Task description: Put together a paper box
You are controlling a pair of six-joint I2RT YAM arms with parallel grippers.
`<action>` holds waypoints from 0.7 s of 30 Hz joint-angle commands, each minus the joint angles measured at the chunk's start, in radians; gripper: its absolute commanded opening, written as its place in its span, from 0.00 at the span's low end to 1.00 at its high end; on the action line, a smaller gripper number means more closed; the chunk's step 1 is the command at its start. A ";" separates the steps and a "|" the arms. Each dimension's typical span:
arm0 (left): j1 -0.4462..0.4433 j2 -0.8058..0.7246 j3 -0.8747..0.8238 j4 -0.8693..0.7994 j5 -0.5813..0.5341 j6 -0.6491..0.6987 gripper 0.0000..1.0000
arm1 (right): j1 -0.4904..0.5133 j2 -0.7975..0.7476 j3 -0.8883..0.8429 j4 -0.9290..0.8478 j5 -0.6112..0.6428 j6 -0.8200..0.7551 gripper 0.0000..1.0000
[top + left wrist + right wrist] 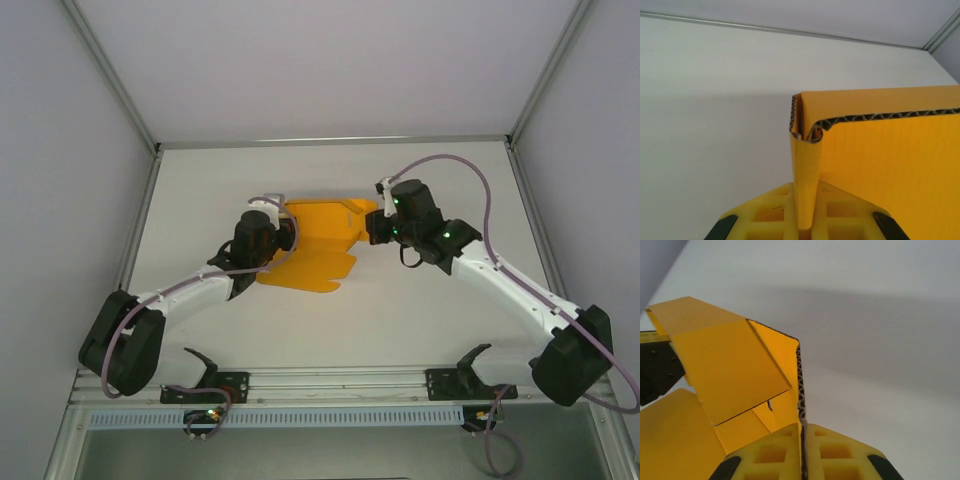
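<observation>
The left gripper (pixel 807 222) is clamped on a doubled-over wall and the right gripper (pixel 802 452) on a single upright edge of the paper box (pixel 318 248) spanning between them, likely bracing it for folding.

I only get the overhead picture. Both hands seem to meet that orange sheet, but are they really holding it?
Observer: The left hand is. Its own camera shows its yellow fingers closed on a folded upright strip of the paper box.
Operator: And the other one?
Observer: The right hand is shut too, pinching a single upright panel by its edge between its fingers.
Operator: Is it just plain paper?
Observer: No, it is corrugated card. The cut edge shows a wavy inner layer between two orange skins.
</observation>
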 commanded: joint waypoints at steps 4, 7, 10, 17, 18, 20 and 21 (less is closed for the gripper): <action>-0.007 0.004 0.049 0.007 0.004 0.008 0.00 | 0.124 0.098 0.173 -0.275 0.394 0.062 0.00; -0.016 0.003 0.058 -0.009 -0.012 0.007 0.00 | 0.161 0.184 0.253 -0.375 0.505 0.116 0.00; -0.021 0.003 0.058 -0.014 -0.021 0.010 0.00 | 0.202 0.270 0.348 -0.498 0.628 0.167 0.00; -0.009 0.032 0.064 -0.030 -0.048 -0.004 0.00 | 0.296 0.274 0.357 -0.385 0.553 0.073 0.20; -0.005 0.039 0.066 -0.030 -0.044 -0.009 0.00 | 0.300 0.254 0.338 -0.348 0.502 0.068 0.21; 0.003 0.051 0.064 -0.023 -0.032 -0.016 0.00 | 0.300 0.212 0.298 -0.285 0.410 0.064 0.28; 0.011 0.052 0.061 -0.016 -0.016 -0.019 0.00 | 0.300 0.183 0.272 -0.256 0.378 0.066 0.31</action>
